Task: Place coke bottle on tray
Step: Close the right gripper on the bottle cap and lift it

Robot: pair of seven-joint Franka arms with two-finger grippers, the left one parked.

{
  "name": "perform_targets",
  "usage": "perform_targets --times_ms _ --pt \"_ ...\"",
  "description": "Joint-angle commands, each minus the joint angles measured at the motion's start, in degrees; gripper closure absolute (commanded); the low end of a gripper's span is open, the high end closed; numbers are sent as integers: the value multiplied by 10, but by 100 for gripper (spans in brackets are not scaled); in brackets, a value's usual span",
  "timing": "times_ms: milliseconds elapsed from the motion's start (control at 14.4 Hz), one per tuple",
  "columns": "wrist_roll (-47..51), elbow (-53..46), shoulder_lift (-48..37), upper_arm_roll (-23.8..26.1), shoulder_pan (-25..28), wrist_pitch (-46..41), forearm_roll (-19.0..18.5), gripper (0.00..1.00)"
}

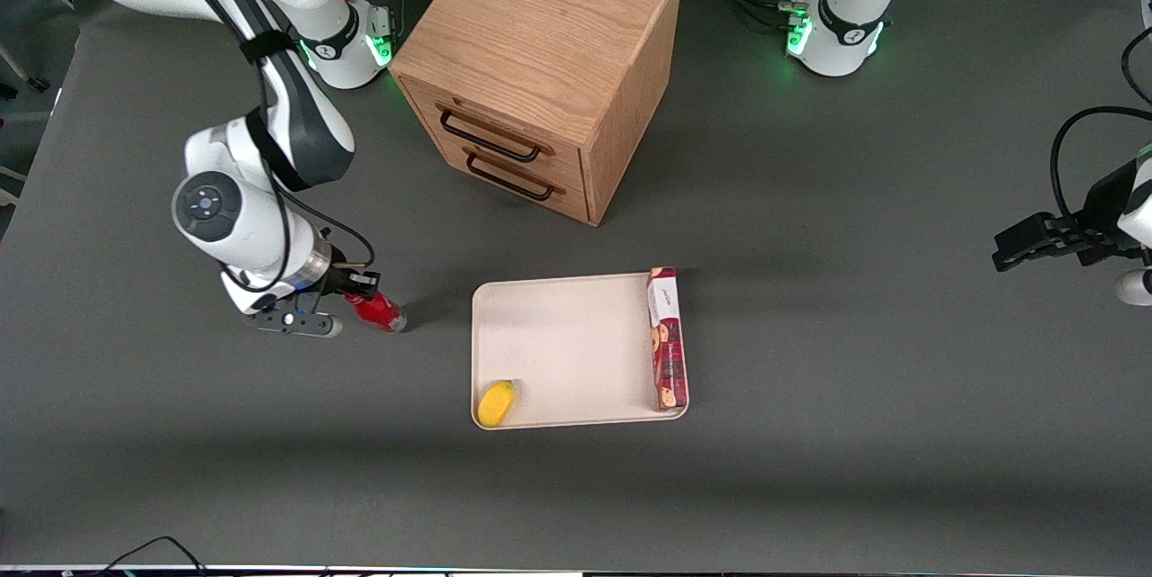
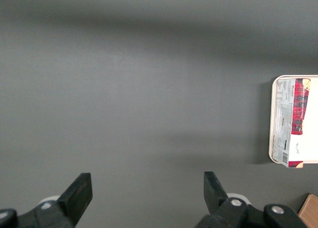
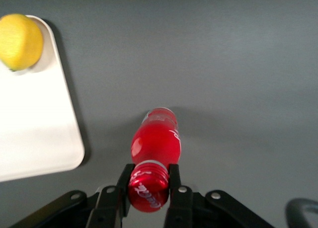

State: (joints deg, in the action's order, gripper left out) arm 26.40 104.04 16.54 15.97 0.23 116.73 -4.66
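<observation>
The coke bottle (image 1: 378, 310) is a small red bottle with a red cap. It is tilted, its base toward the tray, toward the middle of the table. My right gripper (image 1: 353, 286) is shut on its cap. In the right wrist view the fingers clamp the cap of the coke bottle (image 3: 155, 141), with the gripper (image 3: 147, 182) right at it. The cream-white tray (image 1: 562, 343) lies a short way from the bottle, toward the table's middle; its rounded corner shows in the right wrist view (image 3: 59, 156).
A yellow lemon-like object (image 1: 496, 403) sits in the tray's near corner, and a long red cookie box (image 1: 667, 338) lies along the tray's edge toward the parked arm. A wooden drawer cabinet (image 1: 540, 64) stands farther from the front camera.
</observation>
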Motion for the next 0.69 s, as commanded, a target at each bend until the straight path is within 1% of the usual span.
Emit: perform_targets --times_ms 0,139,278,417,625 --pt "2 -155 -6 22 2 -168 -6 100" --pt "3 -245 3 29 2 -264 1 100" --pt "17 -315 13 62 1 -339 -1 100" --pt "91 -354 30 98 9 -359 0 100" --pt "226 -384 89 172 10 -346 -6 100"
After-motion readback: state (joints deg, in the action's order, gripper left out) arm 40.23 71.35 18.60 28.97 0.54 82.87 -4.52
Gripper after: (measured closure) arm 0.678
